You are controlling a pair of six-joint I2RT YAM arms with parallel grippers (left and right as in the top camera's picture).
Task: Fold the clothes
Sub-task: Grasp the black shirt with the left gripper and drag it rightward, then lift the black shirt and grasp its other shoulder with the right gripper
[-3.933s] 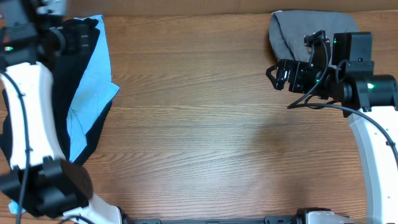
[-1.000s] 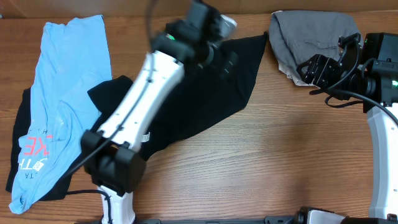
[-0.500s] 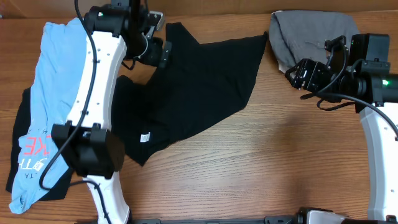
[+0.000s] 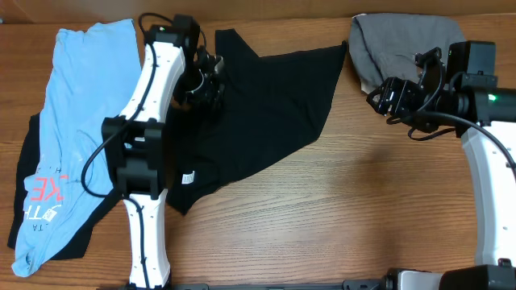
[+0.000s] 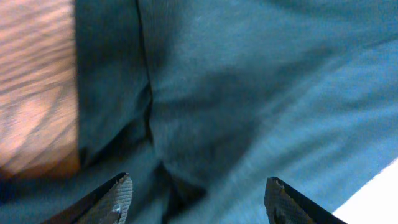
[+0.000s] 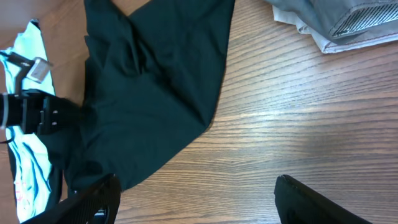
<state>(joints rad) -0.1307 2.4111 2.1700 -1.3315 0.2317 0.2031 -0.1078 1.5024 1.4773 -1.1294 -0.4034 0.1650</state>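
- Black shirt (image 4: 266,113) lies spread on the worktop (image 4: 363,209).
- Left pincer (image 4: 211,90), spread, is at the shirt's left edge.
- Right pincer (image 4: 380,97), spread and empty, hovers right of the shirt.

Overhead view, lettering check.

1. Light blue garment (image 4: 89,89), left side of the table. It carries a large red print (image 4: 44,189) towards its near end, turned upside down to the camera. Only two letters show, reading roughly "KE"; the rest is lost in the folds.
2. Same garment, just nearer than the red print: two lines of small pale letters. The first looks like "TH" and the second like "TA", both too small to confirm.
3. Black garment (image 4: 274,105), centre. A small white tag (image 4: 187,177) sits at its near-left part, and any print on it is too small to read.
4. Both wrist views: no readable text.
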